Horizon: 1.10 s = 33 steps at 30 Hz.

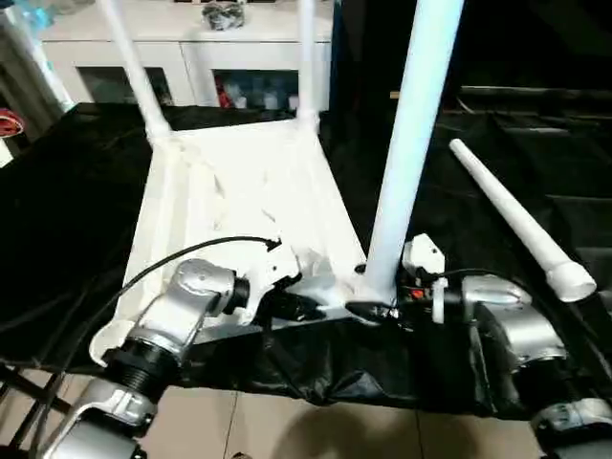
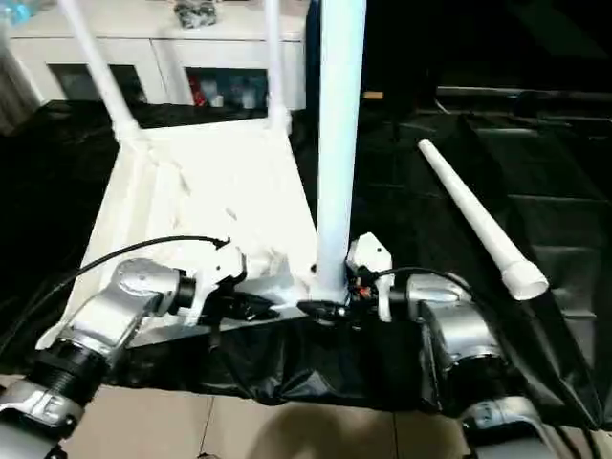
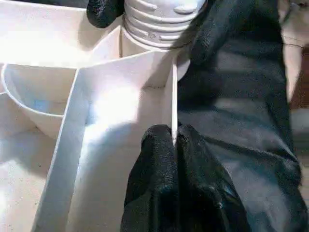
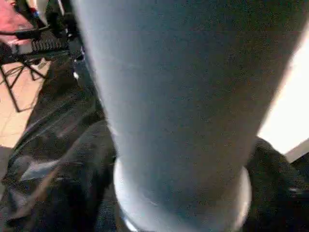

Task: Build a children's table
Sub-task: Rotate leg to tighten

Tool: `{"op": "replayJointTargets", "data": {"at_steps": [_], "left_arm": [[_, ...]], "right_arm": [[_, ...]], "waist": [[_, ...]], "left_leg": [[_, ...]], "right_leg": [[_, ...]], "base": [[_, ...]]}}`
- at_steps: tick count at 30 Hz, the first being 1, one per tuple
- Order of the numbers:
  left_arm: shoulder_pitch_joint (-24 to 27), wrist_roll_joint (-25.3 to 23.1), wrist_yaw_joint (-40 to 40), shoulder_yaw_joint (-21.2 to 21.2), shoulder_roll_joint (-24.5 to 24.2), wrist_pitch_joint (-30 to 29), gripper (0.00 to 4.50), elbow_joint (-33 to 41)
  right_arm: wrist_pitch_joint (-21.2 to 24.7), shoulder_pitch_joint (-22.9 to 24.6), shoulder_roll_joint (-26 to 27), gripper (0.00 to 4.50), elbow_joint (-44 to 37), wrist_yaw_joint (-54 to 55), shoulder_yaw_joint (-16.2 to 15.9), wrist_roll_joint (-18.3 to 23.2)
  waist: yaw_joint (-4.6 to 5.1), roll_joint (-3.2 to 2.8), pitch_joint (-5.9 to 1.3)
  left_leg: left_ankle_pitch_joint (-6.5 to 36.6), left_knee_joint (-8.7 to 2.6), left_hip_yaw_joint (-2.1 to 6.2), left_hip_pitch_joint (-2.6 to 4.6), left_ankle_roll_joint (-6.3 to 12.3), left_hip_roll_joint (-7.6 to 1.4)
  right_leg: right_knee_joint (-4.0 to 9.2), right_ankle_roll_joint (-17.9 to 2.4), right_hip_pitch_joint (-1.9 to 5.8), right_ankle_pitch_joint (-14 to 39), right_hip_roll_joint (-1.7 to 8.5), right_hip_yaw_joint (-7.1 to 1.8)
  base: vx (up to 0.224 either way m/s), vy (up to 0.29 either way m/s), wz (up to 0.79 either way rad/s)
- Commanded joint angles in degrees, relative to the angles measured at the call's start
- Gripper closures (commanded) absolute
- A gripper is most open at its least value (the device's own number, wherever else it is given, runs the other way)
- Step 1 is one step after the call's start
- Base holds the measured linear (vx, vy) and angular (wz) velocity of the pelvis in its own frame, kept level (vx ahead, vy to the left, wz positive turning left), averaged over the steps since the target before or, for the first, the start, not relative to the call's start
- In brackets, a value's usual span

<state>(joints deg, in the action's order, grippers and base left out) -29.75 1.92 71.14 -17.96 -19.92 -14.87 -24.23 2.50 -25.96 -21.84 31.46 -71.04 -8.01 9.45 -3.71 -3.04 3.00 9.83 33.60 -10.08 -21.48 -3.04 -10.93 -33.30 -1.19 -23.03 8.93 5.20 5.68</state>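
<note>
The white tabletop [image 1: 249, 191] lies upside down on the black cloth, ribs up. Two legs [image 1: 134, 76] [image 1: 306, 57] stand in its far corner sockets. A third leg [image 1: 406, 143] stands upright in the near right corner socket, its threaded end [image 3: 159, 19] partly in. My right gripper [image 1: 371, 311] is closed around this leg's base, one black finger on each side. My left gripper [image 3: 173, 137] is shut on the thin wall of the tabletop's near edge, just left of that socket. A fourth leg [image 1: 516, 215] lies loose on the cloth to the right.
The black-draped table [image 1: 76, 210] ends just in front of my arms, with tiled floor [image 1: 287, 421] below. A white cabinet [image 1: 191, 57] stands behind the table. A black cable [image 1: 191, 253] runs across my left forearm.
</note>
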Motion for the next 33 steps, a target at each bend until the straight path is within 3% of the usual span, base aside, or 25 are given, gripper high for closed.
{"op": "replayJointTargets", "data": {"at_steps": [1,9,12,15,16,17,20,22,27,28,33], "left_arm": [[-0.32,1.44,2.61,-0.99,-0.05,-0.05,4.50,1.90],[-0.22,1.55,2.22,-0.91,-0.26,-0.15,4.50,2.01],[-0.72,1.11,-2.41,0.62,1.73,0.76,4.50,0.86],[-1.87,-0.05,-9.15,2.11,4.56,1.86,4.50,-0.92],[-2.38,-0.74,-12.06,2.45,5.70,2.02,4.50,-1.62],[-2.91,-1.37,-14.51,2.66,6.71,1.98,4.50,-2.26],[-5.58,-3.05,-25.71,4.18,12.19,-0.60,4.50,-4.59],[-6.34,-3.33,-28.69,4.65,13.73,-0.94,4.50,-5.29],[-7.16,-3.75,-31.63,4.78,16.39,0.00,4.50,-6.40],[-7.05,-3.70,-31.25,4.55,16.62,0.42,4.50,-6.42],[-5.66,-3.44,-27.51,3.42,14.61,2.33,4.50,-5.30]], "right_arm": [[0.92,0.74,-0.61,1.35,-1.78,-1.73,-1.03,0.51],[1.28,1.48,-0.61,1.71,-2.55,-1.77,-1.93,0.24],[2.31,2.42,1.07,1.74,-3.00,1.17,-1.86,-0.13],[3.17,1.25,4.16,1.74,0.36,10.74,-0.87,-2.51],[2.47,0.39,5.62,1.74,2.49,15.76,-0.20,-3.74],[1.65,-0.62,7.03,1.74,4.78,20.93,0.58,-4.88],[1.24,-4.19,13.40,1.74,12.05,37.99,4.82,-5.08],[0.63,-4.75,14.82,1.74,13.20,41.28,4.94,-5.72],[-1.59,-5.98,17.88,1.74,15.03,44.17,5.30,-6.05],[-2.40,-6.04,18.21,1.18,14.84,43.34,5.55,-5.70],[-4.47,-5.49,16.01,0.78,13.90,38.15,4.81,-5.38]], "waist": [[-0.01,0.86,-3.99],[-0.10,1.14,-4.09],[-0.18,1.11,-4.05],[0.16,1.23,-3.89],[0.60,1.15,-3.67],[1.11,1.37,-3.59],[2.46,1.25,-3.55],[2.75,1.24,-3.56],[2.81,1.23,-4.01],[2.67,1.17,-4.15],[2.56,1.16,-4.01]], "left_leg": [[13.19,-3.59,0.31,0.78,5.17,-2.29],[12.16,-3.54,0.38,0.55,5.06,-2.26],[11.73,-3.52,0.36,0.54,5.21,-2.26],[13.15,-3.72,0.55,0.59,4.03,-2.15],[14.51,-3.82,0.61,0.68,3.28,-2.12],[15.81,-3.89,0.73,0.53,2.39,-1.89],[18.53,-3.79,1.06,0.70,0.93,-1.54],[18.44,-3.71,0.97,0.78,1.39,-1.42],[15.66,-3.55,0.70,0.44,3.68,-1.56],[14.22,-3.46,0.60,0.33,4.44,-1.60],[14.16,-3.45,0.50,0.28,5.28,-1.61]], "right_leg": [[3.88,-11.86,2.87,17.20,3.16,-2.71],[3.73,-11.55,3.04,16.87,3.23,-2.71],[3.72,-11.49,2.95,16.63,3.26,-2.76],[4.09,-10.56,3.01,19.61,3.34,-2.60],[4.38,-10.01,2.73,21.99,3.39,-2.60],[4.56,-9.10,2.92,24.45,3.40,-2.42],[5.17,-7.03,2.88,29.38,3.48,-2.02],[5.57,-6.56,2.64,29.53,3.41,-1.99],[4.89,-8.82,2.78,22.38,3.25,-2.32],[4.50,-10.11,2.95,19.14,3.25,-2.42],[4.50,-10.80,3.09,18.95,3.31,-2.34]], "base": [[0.000,0.000,0.00],[0.000,0.000,0.00],[0.000,0.000,0.00],[0.000,0.000,0.00],[0.000,0.000,0.00],[0.000,0.000,0.00],[0.000,0.000,0.00],[0.000,0.000,0.00],[0.000,0.000,0.00],[0.000,0.000,0.00],[0.000,0.000,0.00]]}}
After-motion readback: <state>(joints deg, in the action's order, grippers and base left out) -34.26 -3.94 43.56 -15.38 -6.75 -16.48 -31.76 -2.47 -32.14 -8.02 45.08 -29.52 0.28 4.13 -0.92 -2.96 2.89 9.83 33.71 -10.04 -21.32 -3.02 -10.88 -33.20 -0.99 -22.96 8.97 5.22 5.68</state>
